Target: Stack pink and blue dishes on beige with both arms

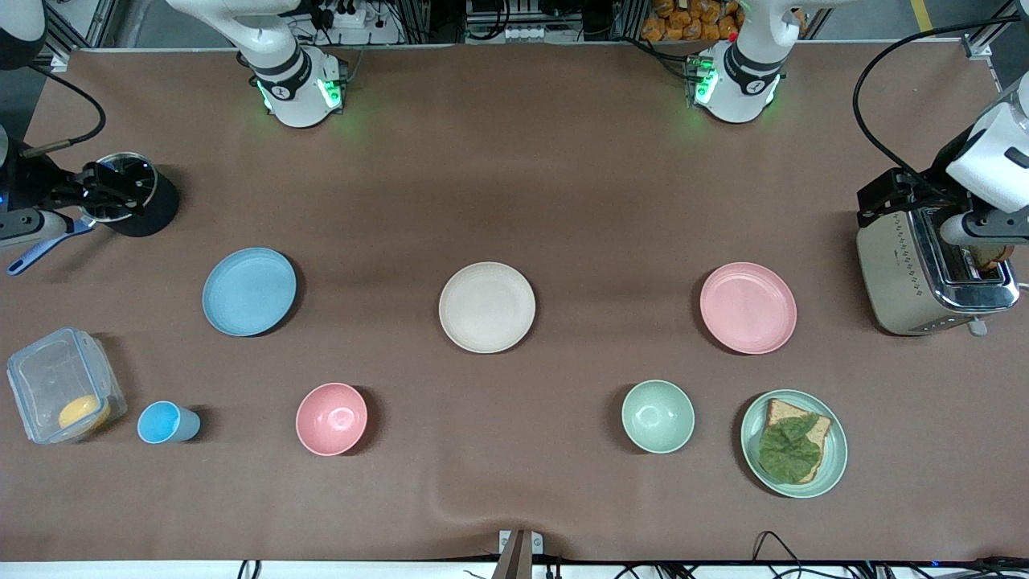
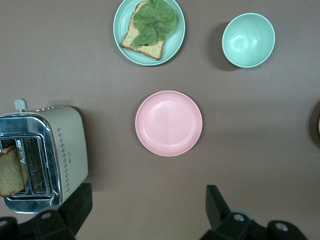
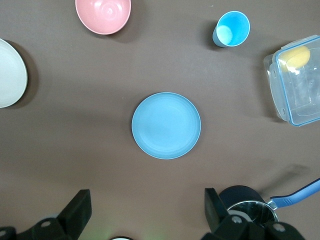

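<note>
The beige plate [image 1: 486, 307] lies at the table's middle. The blue plate [image 1: 249, 291] lies toward the right arm's end, also the blue plate [image 3: 166, 125] in the right wrist view. Toward the left arm's end lies the pink plate [image 1: 748, 307], which the left wrist view shows as the pink plate [image 2: 168, 123]. All three are bare and flat. My left gripper [image 2: 147, 196] hangs open high over bare cloth beside the pink plate. My right gripper [image 3: 146, 198] hangs open just as high, over cloth beside the blue plate. Neither holds anything.
A toaster [image 1: 932, 277] with bread stands at the left arm's end. A green plate with bread and leaf [image 1: 794, 443], a green bowl [image 1: 657, 416], a pink bowl [image 1: 331, 418], a blue cup [image 1: 165, 422] and a clear box [image 1: 64, 384] lie nearer the camera. A black pot [image 1: 141, 205] stands at the right arm's end.
</note>
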### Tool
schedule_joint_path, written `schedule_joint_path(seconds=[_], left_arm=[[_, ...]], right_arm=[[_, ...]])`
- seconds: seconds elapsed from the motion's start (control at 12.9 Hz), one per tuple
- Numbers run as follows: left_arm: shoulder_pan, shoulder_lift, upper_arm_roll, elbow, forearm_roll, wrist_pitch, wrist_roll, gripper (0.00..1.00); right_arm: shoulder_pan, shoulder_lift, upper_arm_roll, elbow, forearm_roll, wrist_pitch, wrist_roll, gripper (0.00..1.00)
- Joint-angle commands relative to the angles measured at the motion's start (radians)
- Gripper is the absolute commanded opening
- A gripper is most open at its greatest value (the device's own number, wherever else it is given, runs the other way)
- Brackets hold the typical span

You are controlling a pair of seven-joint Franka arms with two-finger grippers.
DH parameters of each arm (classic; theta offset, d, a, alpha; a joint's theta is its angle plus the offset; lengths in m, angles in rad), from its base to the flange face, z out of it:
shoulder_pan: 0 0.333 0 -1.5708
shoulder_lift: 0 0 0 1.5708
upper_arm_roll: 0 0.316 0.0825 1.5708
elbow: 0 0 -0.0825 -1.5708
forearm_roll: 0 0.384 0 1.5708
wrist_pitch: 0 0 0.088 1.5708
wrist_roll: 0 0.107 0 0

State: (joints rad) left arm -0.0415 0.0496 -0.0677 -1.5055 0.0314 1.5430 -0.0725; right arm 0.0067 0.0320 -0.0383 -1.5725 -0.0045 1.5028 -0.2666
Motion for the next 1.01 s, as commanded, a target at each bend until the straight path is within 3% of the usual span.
schedule_joint_path(seconds=[0.0, 0.23, 0.93], left_arm=[[-0.005, -0.024, 0.008, -0.012, -0.024, -0.018, -0.004, 1.00], [0.005, -0.004, 0.008, 0.034, -0.018, -0.024, -0.010, 1.00], [-0.005, 0.018, 0.000, -0.013, -0.013, -0.027, -0.088, 1.00]], right_arm=[[0.012, 0.003, -0.012, 0.016, 0.001, -0.010, -0.008, 1.00], [0.012, 0.003, -0.012, 0.017, 0.001, -0.010, -0.008, 1.00], [0.000, 0.005, -0.015, 0.016, 0.001, -0.012, -0.008, 1.00]])
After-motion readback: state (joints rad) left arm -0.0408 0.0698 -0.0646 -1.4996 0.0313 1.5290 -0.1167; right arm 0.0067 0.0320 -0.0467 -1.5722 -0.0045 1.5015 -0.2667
